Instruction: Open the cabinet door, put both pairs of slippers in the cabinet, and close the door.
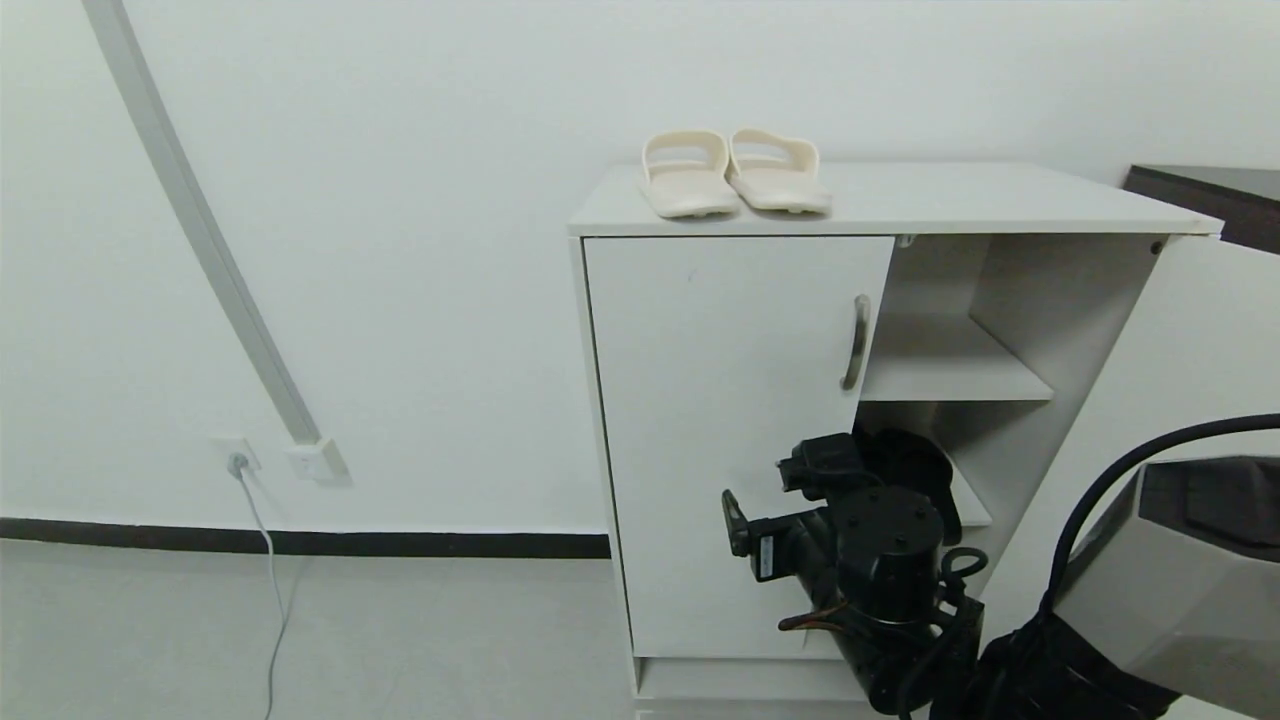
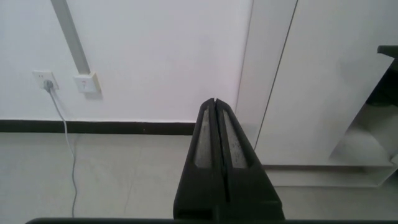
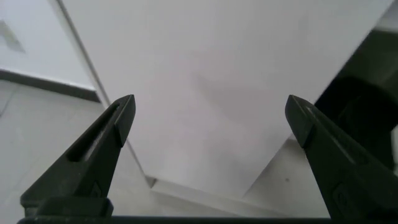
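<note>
Nearest, the right gripper [image 3: 211, 124] is hanging low in front of the cabinet [image 1: 900, 200], its fingers standing wide apart and gripping nothing, pointing at the lower part of the closed left-hand door [image 1: 720, 420]. The left gripper [image 2: 214, 143] is waiting off to the cabinet's left side with its fingers pressed together on nothing. As for the task, the opening step is looking done: the right-hand door [image 1: 1180, 340] is standing swung out, baring the shelves. One pair of beige slippers [image 1: 735, 175] is sitting side by side on the cabinet top, near its front edge, so that pair is yet to go in. A dark shape [image 1: 915, 465] is lying on the lower shelf [image 1: 975, 510] just behind the arm; it may be the other pair already stowed, but I cannot tell. By my reckoning the job is roughly midway, with the beige pair and the closing of the door remaining.
</note>
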Robot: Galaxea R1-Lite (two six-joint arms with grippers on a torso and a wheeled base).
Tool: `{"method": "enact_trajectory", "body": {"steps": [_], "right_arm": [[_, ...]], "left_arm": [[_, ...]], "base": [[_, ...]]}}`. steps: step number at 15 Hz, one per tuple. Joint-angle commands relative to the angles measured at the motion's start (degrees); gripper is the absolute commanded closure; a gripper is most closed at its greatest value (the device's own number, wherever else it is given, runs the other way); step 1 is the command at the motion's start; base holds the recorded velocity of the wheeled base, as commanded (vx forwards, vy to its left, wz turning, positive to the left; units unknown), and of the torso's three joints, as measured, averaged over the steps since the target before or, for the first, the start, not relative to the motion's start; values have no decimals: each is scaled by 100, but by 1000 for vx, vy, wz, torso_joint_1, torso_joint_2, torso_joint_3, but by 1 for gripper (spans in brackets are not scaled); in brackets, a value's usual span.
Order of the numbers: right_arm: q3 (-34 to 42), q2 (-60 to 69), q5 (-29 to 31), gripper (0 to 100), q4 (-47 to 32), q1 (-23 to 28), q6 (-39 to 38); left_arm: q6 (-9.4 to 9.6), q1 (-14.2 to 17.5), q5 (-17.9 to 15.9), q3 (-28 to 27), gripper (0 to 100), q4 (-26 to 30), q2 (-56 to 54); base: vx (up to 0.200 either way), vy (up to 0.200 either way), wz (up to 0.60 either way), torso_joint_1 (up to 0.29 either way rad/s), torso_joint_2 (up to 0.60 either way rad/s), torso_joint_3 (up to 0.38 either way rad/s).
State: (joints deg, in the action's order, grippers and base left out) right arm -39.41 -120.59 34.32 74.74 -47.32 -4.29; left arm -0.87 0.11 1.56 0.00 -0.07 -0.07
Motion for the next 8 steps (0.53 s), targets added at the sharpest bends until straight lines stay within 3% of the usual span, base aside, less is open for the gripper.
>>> {"method": "enact_trajectory", "body": {"steps": [1, 8], "right_arm": [[39, -8, 5, 0, -3, 21, -2], [100, 18, 14, 0, 85, 21, 78]], "left_arm": [[-1, 7, 2, 0, 100, -1, 7], [-1, 7, 11, 0, 100, -1, 7]], "base": [[0, 0, 0, 100, -447, -354], [0, 0, 0, 133, -468, -341]]}}
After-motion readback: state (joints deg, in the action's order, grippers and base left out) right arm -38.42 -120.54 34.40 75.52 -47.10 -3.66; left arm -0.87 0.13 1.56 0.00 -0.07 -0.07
